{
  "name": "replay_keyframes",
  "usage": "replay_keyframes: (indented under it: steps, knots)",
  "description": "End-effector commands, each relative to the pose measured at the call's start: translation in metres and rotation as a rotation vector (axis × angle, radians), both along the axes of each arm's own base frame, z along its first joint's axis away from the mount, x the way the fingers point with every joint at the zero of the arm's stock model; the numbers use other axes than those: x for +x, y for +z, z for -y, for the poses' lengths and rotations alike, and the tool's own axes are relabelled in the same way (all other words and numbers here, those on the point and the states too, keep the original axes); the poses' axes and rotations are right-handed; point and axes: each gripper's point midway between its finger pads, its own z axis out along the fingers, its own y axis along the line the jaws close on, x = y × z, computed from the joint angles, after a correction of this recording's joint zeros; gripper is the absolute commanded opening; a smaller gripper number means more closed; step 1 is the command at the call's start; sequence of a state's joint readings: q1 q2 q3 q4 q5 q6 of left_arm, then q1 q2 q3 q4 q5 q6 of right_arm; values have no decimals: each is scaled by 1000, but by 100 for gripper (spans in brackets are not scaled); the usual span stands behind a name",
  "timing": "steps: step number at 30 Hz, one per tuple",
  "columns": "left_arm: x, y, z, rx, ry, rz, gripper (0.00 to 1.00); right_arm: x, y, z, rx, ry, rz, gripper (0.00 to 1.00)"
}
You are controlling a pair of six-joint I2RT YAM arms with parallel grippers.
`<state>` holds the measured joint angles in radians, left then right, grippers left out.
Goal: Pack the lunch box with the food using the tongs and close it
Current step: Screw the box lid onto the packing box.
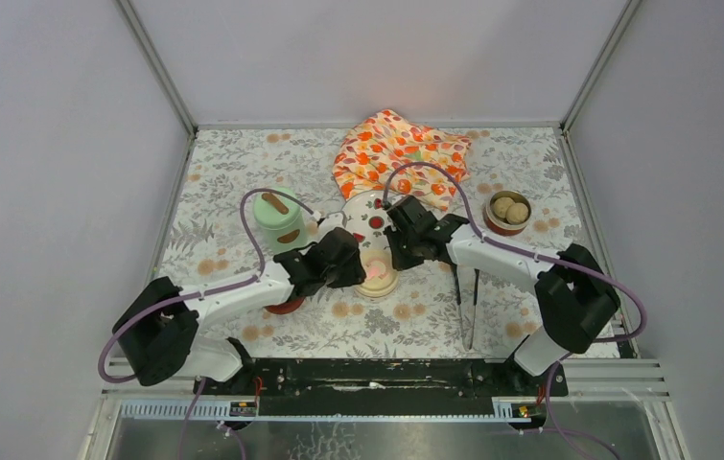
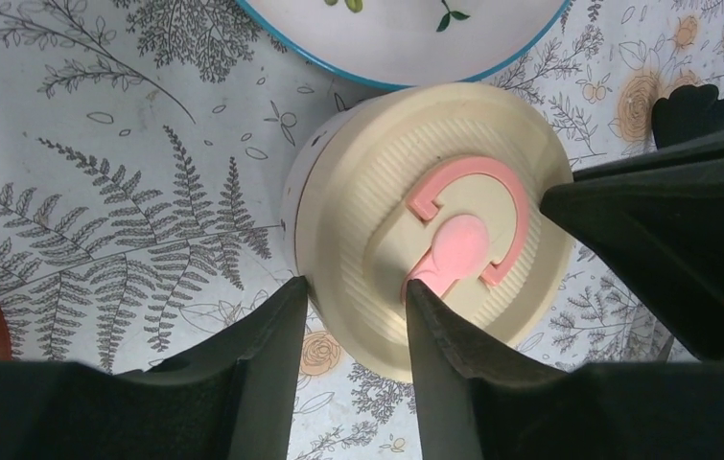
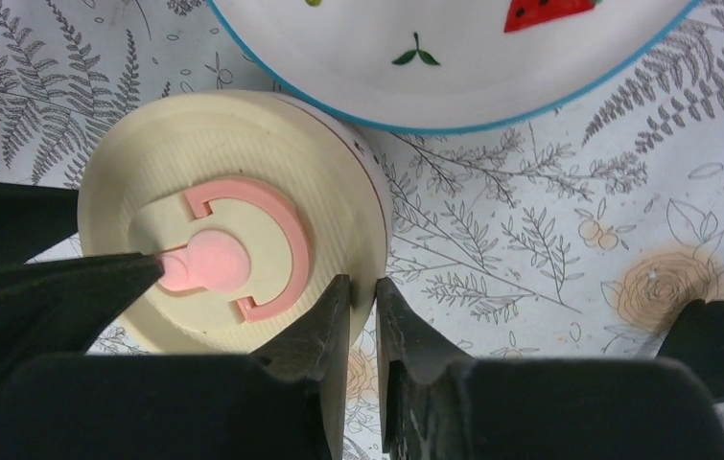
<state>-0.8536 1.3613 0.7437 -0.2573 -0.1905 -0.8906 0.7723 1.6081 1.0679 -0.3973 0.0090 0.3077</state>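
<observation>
A low round pot (image 2: 292, 216) closed with a cream ribbed round lid (image 2: 377, 163) is seen at the middle of the fern-patterned table (image 1: 233, 182), just in front of a white blue-rimmed plate with fruit prints (image 3: 454, 57). A pink ring handle (image 2: 463, 235) is set in the lid's top.

The lid's edge is straddled by the left hand (image 2: 353, 292) at a middling width, with one finger against the pot's side and the other at the pink handle. Whether it is clamped cannot be told. The opposite edge is pinched by the right hand (image 3: 362, 287), whose jaws are drawn narrow, one on the lid's top and one outside the wall.

A tall mint-green cylinder (image 1: 278, 225) is placed left of the plate. A low bowl (image 1: 508, 226) holding pale beige balls (image 1: 503, 206) is placed well to the right. A dark red lid (image 1: 284, 307) is partly hidden under the left arm. The slim dark tongs (image 1: 473, 316) are laid on the table below the right arm. An orange flower-patterned cloth (image 1: 401, 153) is bunched at the far side.
</observation>
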Motion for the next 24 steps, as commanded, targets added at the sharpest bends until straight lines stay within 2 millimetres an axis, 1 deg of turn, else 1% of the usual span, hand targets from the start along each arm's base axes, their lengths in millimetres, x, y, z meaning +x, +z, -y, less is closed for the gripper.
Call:
replay_keyframes:
  steps: [1, 4, 7, 8, 11, 14, 16, 18, 21, 24]
  knots:
    - [19, -4, -4, 85, 14, 56, 39, -33, -2, 1, 25, -23, -59, 17]
    - [27, -5, -5, 119, 24, 74, 38, -51, -2, 0, 27, -48, -59, 17]
    - [33, -10, -11, 156, 44, 80, 38, -70, 2, -8, 61, -42, -65, 18]
    - [35, -10, -13, 162, 51, 83, 39, -74, 3, -8, 69, -43, -70, 19]
    - [36, -10, -17, 175, 59, 95, 45, -80, 8, -7, 103, -34, -70, 23]
    - [36, -1, -20, 166, 59, 122, 55, -79, 24, -9, 148, -11, -31, 30]
    - [34, 9, -21, 141, 57, 142, 60, -73, 34, -7, 145, -7, 11, 36]
    - [32, 20, -21, 105, 54, 160, 67, -65, 41, -2, 114, -10, 52, 40]
    - [24, 34, -23, 52, 50, 168, 71, -54, 48, 1, 82, -13, 86, 40]
    - [15, 42, -28, 25, 58, 163, 74, -53, 58, -11, 126, 31, 90, 35]
